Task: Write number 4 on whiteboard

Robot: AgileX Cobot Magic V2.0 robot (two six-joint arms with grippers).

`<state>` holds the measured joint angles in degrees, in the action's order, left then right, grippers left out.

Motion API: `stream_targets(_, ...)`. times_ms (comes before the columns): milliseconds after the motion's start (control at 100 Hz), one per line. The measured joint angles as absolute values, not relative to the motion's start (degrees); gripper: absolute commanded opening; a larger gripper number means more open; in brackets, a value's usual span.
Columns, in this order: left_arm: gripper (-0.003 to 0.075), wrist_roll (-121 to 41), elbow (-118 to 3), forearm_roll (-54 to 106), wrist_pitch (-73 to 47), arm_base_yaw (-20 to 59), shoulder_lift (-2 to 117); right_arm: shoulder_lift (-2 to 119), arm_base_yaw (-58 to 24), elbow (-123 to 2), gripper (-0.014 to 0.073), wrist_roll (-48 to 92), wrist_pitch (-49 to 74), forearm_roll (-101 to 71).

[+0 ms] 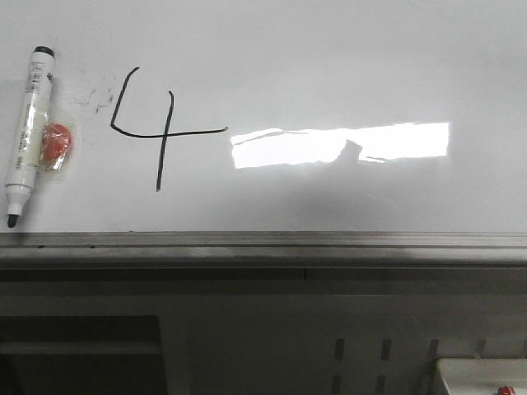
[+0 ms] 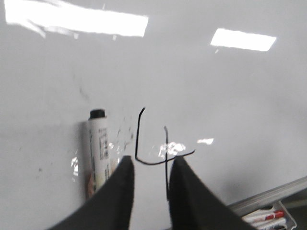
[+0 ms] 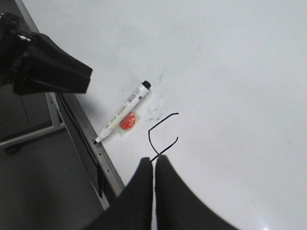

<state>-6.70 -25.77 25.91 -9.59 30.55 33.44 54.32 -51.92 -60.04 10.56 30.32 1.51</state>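
- A white marker (image 1: 27, 132) lies uncapped at the left of the whiteboard (image 1: 346, 66), a red round piece (image 1: 56, 141) taped to its side.
- The number 4 (image 1: 156, 132) stands drawn in black just right of it.
- The left gripper (image 2: 149, 184) hangs spread and empty; the right gripper (image 3: 154, 184) is pressed together, holding nothing.

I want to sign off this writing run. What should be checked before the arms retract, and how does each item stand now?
1. number 4 drawn, strokes complete: ok.
2. Marker set down on the whiteboard, left of the digit: ok.
3. Marker cap on: not ok, tip looks bare.
4. Left gripper empty, fingers apart: ok.
5. Right gripper empty, fingers together: ok.
6. Red object beside the marker, identity: cannot tell.
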Motion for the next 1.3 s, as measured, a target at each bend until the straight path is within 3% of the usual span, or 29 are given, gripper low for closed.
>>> stream_targets(340,-0.002,-6.7,-21.6,11.5,-13.3,30.6,10.2,26.7,-51.9,-34.0,-0.0062,10.6,14.8,1.5)
stream_targets(600,-0.002,-6.7,-17.7,4.0,-16.6,30.6,1.8,9.1,-51.9,-19.5,-0.0066,10.6,12.7,1.5)
stream_targets(1300,-0.002,-6.8,-16.3,3.3,-17.1,30.2,1.7,5.2,-51.9,-16.0,-0.0066,10.6,13.0,1.5)
